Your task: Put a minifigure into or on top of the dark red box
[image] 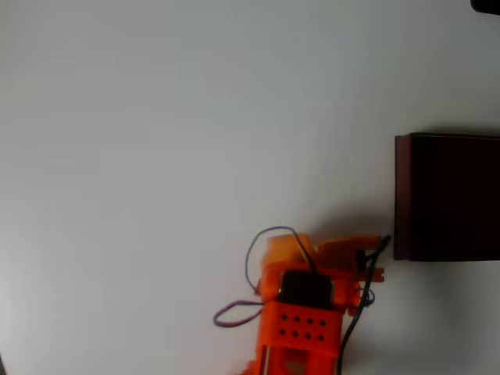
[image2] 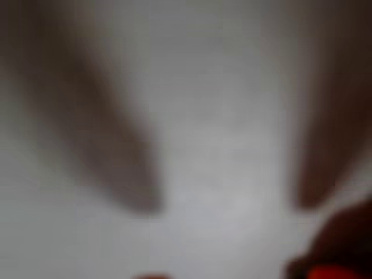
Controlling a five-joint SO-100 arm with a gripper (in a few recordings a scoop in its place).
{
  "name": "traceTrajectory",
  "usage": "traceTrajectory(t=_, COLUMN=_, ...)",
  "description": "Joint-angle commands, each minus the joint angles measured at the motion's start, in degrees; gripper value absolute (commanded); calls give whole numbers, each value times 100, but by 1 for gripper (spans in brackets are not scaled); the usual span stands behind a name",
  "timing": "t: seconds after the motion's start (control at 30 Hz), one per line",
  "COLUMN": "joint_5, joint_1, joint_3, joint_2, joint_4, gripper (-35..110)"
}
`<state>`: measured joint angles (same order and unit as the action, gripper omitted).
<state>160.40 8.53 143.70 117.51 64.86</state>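
gripper (image2: pixel 229 203) seen spread over bare table (image: pixel 156 117), nothing pinched | red blob, possibly minifigure (image2: pixel 331 272), at wrist view's lower right edge, too blurred to confirm | dark red box (image: pixel 447 195) looks empty; placement not done

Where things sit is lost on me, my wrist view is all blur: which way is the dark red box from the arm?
Observer: In the overhead view the dark red box sits at the right edge, cut off by the frame. The arm is at bottom centre, to its left.
Operator: How near is the arm to it?
Observer: The arm's orange front part reaches almost to the box's lower left corner. I cannot tell whether they touch.
Operator: Is anything in the box?
Observer: Its interior is near-black, too dark to tell.
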Motion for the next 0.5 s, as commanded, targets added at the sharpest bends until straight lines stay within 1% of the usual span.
traceTrajectory(t=0.0, joint_5=44, joint_1=229, joint_3=-53, joint_2=360, joint_4=606, gripper=12)
traceTrajectory(t=0.07, joint_5=44, joint_1=290, joint_3=-97, joint_2=562, joint_4=940, gripper=12)
traceTrajectory(t=0.2, joint_5=132, joint_1=325, joint_3=167, joint_2=844, joint_4=896, gripper=12)
traceTrajectory(t=0.37, joint_5=413, joint_1=158, joint_3=-316, joint_2=888, joint_4=1723, gripper=12)
traceTrajectory(t=0.47, joint_5=545, joint_1=44, joint_3=-211, joint_2=914, joint_4=1521, gripper=12)
